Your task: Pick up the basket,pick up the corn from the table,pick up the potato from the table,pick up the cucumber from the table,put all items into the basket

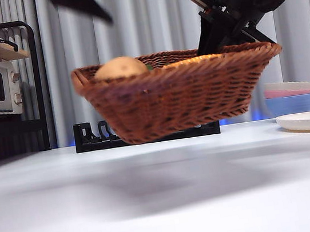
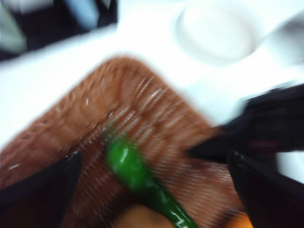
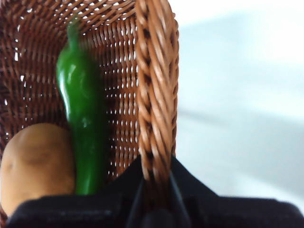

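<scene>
The basket point(image 1: 180, 92) hangs clear of the table point(image 1: 156, 208), open from above but partly filled by the potato point(image 1: 120, 68) and cucumber point(image 3: 83, 123), the right gripper point(image 3: 154, 187) clamped on its rim and the left gripper point(image 2: 152, 190) spread above.

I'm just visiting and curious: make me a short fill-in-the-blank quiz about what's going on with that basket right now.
1. The basket hangs above the ____, not touching it.
2. The right gripper is clamped on the basket's ____.
3. Inside the basket, beside the potato, lies a green ____.
4. The left gripper hovers over the basket with its jaws ____.

Missing words: table; rim; cucumber; open
</scene>
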